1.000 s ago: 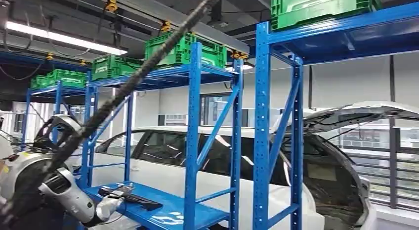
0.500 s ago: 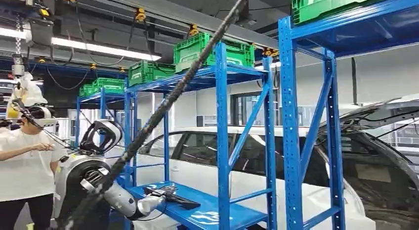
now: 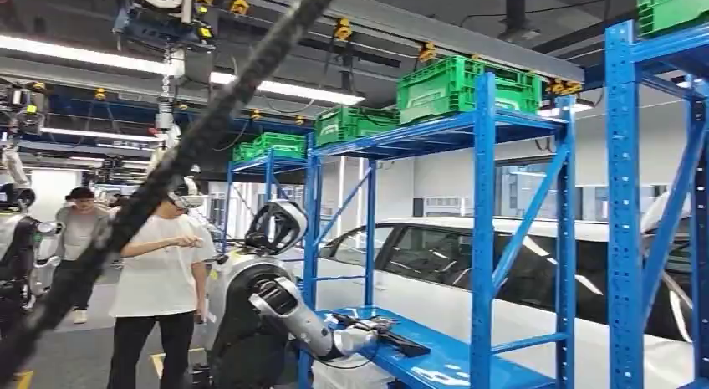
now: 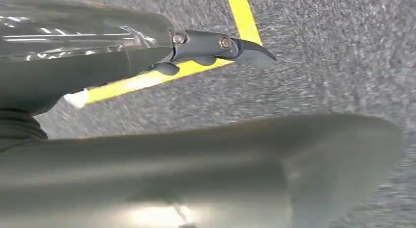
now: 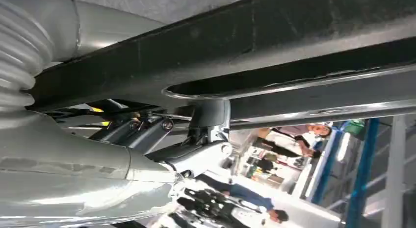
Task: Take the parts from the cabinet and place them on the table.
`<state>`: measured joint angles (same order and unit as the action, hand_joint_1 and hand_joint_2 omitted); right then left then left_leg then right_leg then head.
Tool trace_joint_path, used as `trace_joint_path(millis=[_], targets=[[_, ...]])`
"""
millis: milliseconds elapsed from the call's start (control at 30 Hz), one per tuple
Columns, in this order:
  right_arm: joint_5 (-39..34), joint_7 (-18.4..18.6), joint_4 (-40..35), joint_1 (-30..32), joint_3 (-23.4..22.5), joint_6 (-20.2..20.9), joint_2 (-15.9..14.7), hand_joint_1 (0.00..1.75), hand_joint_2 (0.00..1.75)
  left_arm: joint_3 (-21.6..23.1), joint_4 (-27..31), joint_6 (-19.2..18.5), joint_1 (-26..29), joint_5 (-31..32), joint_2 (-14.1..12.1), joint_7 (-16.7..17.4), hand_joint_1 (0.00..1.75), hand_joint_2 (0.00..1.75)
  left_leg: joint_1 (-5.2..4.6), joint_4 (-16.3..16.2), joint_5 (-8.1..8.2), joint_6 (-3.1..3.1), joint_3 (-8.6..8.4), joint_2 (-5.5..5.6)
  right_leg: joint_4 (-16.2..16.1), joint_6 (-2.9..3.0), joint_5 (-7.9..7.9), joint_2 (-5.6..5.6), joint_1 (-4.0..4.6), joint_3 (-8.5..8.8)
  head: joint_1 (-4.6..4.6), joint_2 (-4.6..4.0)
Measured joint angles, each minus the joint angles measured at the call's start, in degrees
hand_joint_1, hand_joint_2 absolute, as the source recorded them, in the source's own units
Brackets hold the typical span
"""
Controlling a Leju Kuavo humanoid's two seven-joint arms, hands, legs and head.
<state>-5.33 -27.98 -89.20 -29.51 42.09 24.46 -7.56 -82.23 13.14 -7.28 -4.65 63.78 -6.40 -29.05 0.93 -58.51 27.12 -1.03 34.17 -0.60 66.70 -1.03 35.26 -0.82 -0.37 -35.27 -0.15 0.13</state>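
The left robot hand [image 4: 196,164] is hanging released over the grey floor [image 4: 338,66], one dark finger [image 4: 221,43] stretching out with nothing in it, close to a yellow line [image 4: 245,17] painted on the floor. The right robot hand [image 5: 93,174] is grasping a long black part [image 5: 294,51] with a bright metal edge; the part is lying across the hand, and the dark fingers [image 5: 147,131] are curling up against it.

In the head view a black braided line [image 3: 192,146] is slanting up across the near left. Behind it a person in a white shirt [image 3: 159,272] is standing beside another silver robot [image 3: 259,297], which is reaching onto the near edge of the lower shelf [image 3: 443,368] of a blue rack [image 3: 482,238]. A flat dark part [image 3: 393,340] is lying at that shelf's near edge, just beside that robot's hand. Green crates [image 3: 464,84] are sitting on the rack's top shelf. A white car [image 3: 468,263] is standing behind the rack. Farther back on the left, a second person [image 3: 79,238] is standing.
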Motion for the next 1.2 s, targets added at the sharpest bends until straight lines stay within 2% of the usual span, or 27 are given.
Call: trace_joint_path(millis=[67, 100, 133, 167, 200, 233, 267, 333, 400, 467, 500, 567, 600, 633, 667, 700, 733, 767, 800, 900, 933, 967, 1000, 1067, 1100, 1133, 1200], targets=[[0.04, 0.26, -0.07, -0.09, -0.85, -0.09, 0.00, 1.75, 1.75, 0.00, 0.00, -0.04, -0.15, 0.02, 0.04, -0.04, 0.00, 1.75, -0.25, -0.01, -0.13, -0.23, 0.06, 1.50, 8.41, 0.03, 2.96, 0.34, 0.07, -3.70, 0.00, 0.00], [0.15, 0.30, -0.07, -0.09, -1.00, -0.13, 0.00, 1.75, 1.75, 0.02, 0.00, -0.15, -0.14, 0.02, 0.07, -0.06, 0.00, 1.75, -0.36, -0.01, -0.17, -0.28, 0.05, 2.25, 9.47, 0.16, 2.59, 0.44, 0.12, -4.22, 0.00, 0.00], [0.20, 0.46, -0.15, -0.10, -1.16, -0.26, 0.00, 1.75, 1.75, 0.02, 0.00, -0.15, -0.05, 0.00, 0.07, -0.11, 0.00, 1.75, -0.45, -0.03, -0.20, -0.31, 0.02, 2.98, 7.87, 0.37, 1.06, 0.58, 0.20, -3.52, 0.00, 0.00], [0.20, 0.63, -0.28, -0.15, -1.51, -0.48, 0.04, 1.75, 1.75, 0.02, 0.00, -0.22, -0.04, 0.00, 0.07, -0.22, 0.00, 1.75, -0.59, -0.04, -0.24, -0.33, -0.01, 3.83, 3.59, 0.72, -1.65, 0.92, 0.34, -1.63, 0.00, 0.00], [0.11, 0.85, -0.39, -0.33, -2.07, -0.68, 0.04, 1.75, 1.75, 0.02, 0.00, -0.30, -0.10, 0.00, 0.07, -0.35, 0.00, 1.75, -0.71, -0.05, -0.26, -0.35, -0.09, 4.64, -1.63, 1.27, -4.60, 2.05, 0.41, 0.70, 0.00, 0.00], [0.09, 0.98, -0.41, -0.57, -2.73, -0.85, 0.04, 1.75, 1.75, 0.02, 0.00, -0.37, -0.13, 0.00, 0.11, -0.46, 0.00, 1.75, -0.69, -0.04, -0.28, -0.35, -0.10, 5.32, -5.93, 1.89, -6.76, 4.40, 0.49, 2.53, 0.00, 0.00], [0.00, 1.03, -0.33, -0.70, -3.39, -0.98, 0.02, 1.75, 1.75, 0.02, -0.02, -0.42, -0.18, 0.00, 0.57, -0.55, 0.00, 1.75, -0.97, -0.18, -0.43, -0.09, 0.23, 5.82, -6.98, 2.32, -6.66, 6.56, 0.29, 2.93, 0.02, 0.00], [-0.26, 1.25, 0.09, -1.05, -4.81, -1.11, -0.02, 1.75, 1.75, 0.02, 0.00, -0.44, -0.06, 0.00, 0.44, -0.57, 0.00, 1.75, -0.12, -0.17, -0.79, 0.43, 0.82, 7.17, -7.52, 1.99, -6.93, 5.16, 0.75, 3.00, 0.02, 0.00], [-0.55, 1.33, 0.96, -1.71, -6.03, -1.14, 0.13, 1.75, 1.75, 0.04, 0.00, -0.57, 0.46, 0.04, 0.50, -0.61, 0.00, 1.75, -0.35, 0.02, -1.22, 1.12, 1.17, 8.50, -9.06, 2.12, -6.90, 3.73, 0.44, 3.57, 0.00, 0.00], [-1.07, 1.27, 2.23, -2.27, -7.43, -1.07, 0.57, 1.75, 1.75, 0.04, -0.02, -0.55, 0.43, 0.02, 0.50, -0.70, 0.00, 1.75, -0.53, -2.40, 1.28, 1.47, 2.51, 3.50, -10.10, 2.38, -7.18, 2.32, 0.11, 3.83, 0.04, 0.00], [-1.36, 1.11, 3.06, -2.31, -8.42, -0.92, 0.57, 1.75, 1.75, 0.04, -0.02, -0.55, 0.03, 0.02, 0.48, -0.79, 0.00, 1.75, -0.34, -6.51, 3.62, 1.87, 4.38, 2.27, -10.10, 2.40, -7.19, 1.35, 0.06, 3.76, 0.07, 0.00], [-1.66, 1.07, 4.62, -2.18, -9.68, -0.46, 0.57, 1.75, 1.75, 0.04, -0.02, -0.57, -0.22, 0.02, 0.48, -0.87, 0.00, 1.75, 0.19, -14.51, 6.58, 2.54, 7.94, 1.48, -10.07, 2.39, -7.16, -0.44, 0.03, 3.73, 0.07, 0.00], [-1.81, 0.96, 5.35, -2.16, -9.98, -0.29, 0.57, 1.75, 1.75, 0.09, -0.02, -0.65, -0.15, 0.11, 0.50, -0.87, 0.00, 1.75, 0.43, -15.93, 6.53, 2.79, 8.49, 1.27, -10.02, 2.33, -7.12, -1.17, 0.00, 3.71, 0.07, 0.00], [-1.81, 0.94, 5.82, -2.09, -10.29, 0.00, 0.59, 1.75, 1.75, 0.09, -0.02, -0.68, -0.03, 0.20, 0.50, -0.85, 0.00, 1.75, 0.66, -14.87, 5.39, 3.02, 7.87, 1.05, -10.02, 2.24, -7.06, -1.79, -0.02, 3.72, 0.07, 0.00], [-1.77, 0.94, 6.17, -2.02, -10.73, 0.24, 0.68, 1.75, 1.75, 0.09, -0.02, -0.66, 0.05, 0.20, 0.50, -0.83, 0.00, 1.75, 0.82, -11.76, 3.37, 3.20, 6.23, 0.81, -9.97, 2.08, -6.96, -2.44, -0.08, 3.77, 0.07, 0.00], [-1.75, 0.90, 6.47, -2.03, -11.25, 0.37, 0.79, 1.75, 1.75, 0.09, 0.00, -0.61, 0.04, 0.20, 0.44, -0.83, 0.00, 1.75, 0.85, -6.90, 0.80, 3.31, 3.71, 0.24, -9.83, 1.80, -6.78, -3.14, -0.20, 3.85, 0.07, 0.00], [-1.73, 0.90, 6.67, -2.12, -11.60, 0.55, 0.85, 1.75, 1.75, 0.09, 0.00, -0.59, 0.02, 0.20, 0.39, -0.83, 0.00, 1.75, 0.83, -2.01, -1.38, 3.37, 1.14, -1.36, -9.60, 1.38, -6.52, -3.69, -0.29, 3.98, 0.07, 0.00], [-1.64, 0.90, 6.80, -2.16, -11.95, 0.74, 0.90, 1.75, 1.75, 0.11, -0.02, -0.59, -0.15, 0.20, 0.53, -0.70, 0.00, 1.75, -0.15, -0.66, -0.52, 3.31, 0.50, -3.59, -9.41, 0.87, -6.28, -4.14, 0.19, 3.86, 0.07, 0.00], [-1.49, 0.87, 6.86, -2.13, -12.32, 0.85, 0.90, 1.75, 1.75, 0.11, -0.02, -0.59, -0.34, 0.18, 0.50, -0.68, 0.00, 1.75, -0.09, -0.05, -0.31, 2.18, 0.60, -3.45, -9.08, 0.55, -6.19, -4.59, 0.32, 3.64, 0.04, 0.00], [-1.27, 0.87, 6.99, -2.10, -12.50, 1.29, 1.25, 1.75, 1.75, 0.11, -0.02, -0.59, 0.22, 0.18, 0.66, -0.52, 0.00, 1.75, -0.36, -0.33, -0.36, 0.93, 1.11, -1.69, -9.15, -0.18, -6.02, -6.50, 0.24, 3.99, 0.07, 0.00], [-1.22, 0.90, 6.97, -2.13, -12.65, 1.33, 1.31, 1.75, 1.75, 0.11, -0.02, -0.59, 0.33, 0.18, 0.68, -0.48, 0.00, 1.75, -0.05, -0.16, -0.55, 0.56, 0.99, -1.20, -8.70, -0.61, -5.13, -5.22, -0.13, 3.95, 0.09, 0.00], [-1.18, 0.94, 6.95, -2.10, -12.70, 1.40, 1.31, 1.75, 1.75, 0.11, -0.02, -0.59, 0.20, 0.18, 0.72, -0.46, 0.00, 1.75, -0.05, -0.16, -0.60, 0.28, 1.05, -0.65, -6.90, -0.60, -3.63, -2.45, -0.29, 3.31, 0.07, 0.00], [-1.16, 0.94, 6.97, -2.02, -12.74, 1.46, 1.31, 1.75, 1.75, 0.11, -0.02, -0.55, -0.04, 0.18, 0.74, -0.35, 0.00, 1.75, -0.07, -0.17, -0.68, -0.19, 1.07, -0.09, -3.04, -0.49, -1.35, -0.84, -0.28, 1.70, 0.06, 0.00], [-1.03, 1.14, 7.17, -1.55, -12.76, 1.49, 1.25, 1.75, 1.75, 0.11, -0.02, -0.55, -0.20, 0.20, 0.96, -0.33, 0.00, 1.75, -0.32, -0.19, -0.74, -0.42, 1.08, 1.37, 5.99, -0.38, 2.40, 0.32, -0.20, -2.43, 0.07, 0.00], [-1.03, 1.20, 7.35, -1.19, -12.76, 1.55, 1.25, 1.75, 1.75, 0.11, -0.02, -0.55, -0.14, 0.20, 1.20, -0.31, 0.00, 1.75, -0.52, -0.20, -0.79, -0.50, 1.06, 2.19, 8.89, -0.26, 2.75, 0.44, -0.17, -3.93, 0.07, 0.00], [-1.03, 1.38, 7.45, -0.98, -12.74, 1.66, 1.25, 1.75, 1.75, 0.11, -0.02, -0.55, -0.05, 0.20, 1.40, -0.22, 0.00, 1.75, -0.68, -0.21, -0.80, -0.52, 1.05, 2.98, 8.54, -0.03, 1.67, 0.58, -0.05, -3.98, 0.07, 0.00], [-1.03, 1.46, 7.54, -1.00, -12.76, 1.77, 1.25, 1.75, 1.75, 0.11, -0.02, -0.55, 0.12, 0.35, 1.66, -0.04, 0.00, 1.75, -0.97, -0.22, -0.87, -0.62, 0.91, 4.53, 1.23, 0.72, -3.26, 1.30, 0.35, -0.96, 0.07, 0.00]])
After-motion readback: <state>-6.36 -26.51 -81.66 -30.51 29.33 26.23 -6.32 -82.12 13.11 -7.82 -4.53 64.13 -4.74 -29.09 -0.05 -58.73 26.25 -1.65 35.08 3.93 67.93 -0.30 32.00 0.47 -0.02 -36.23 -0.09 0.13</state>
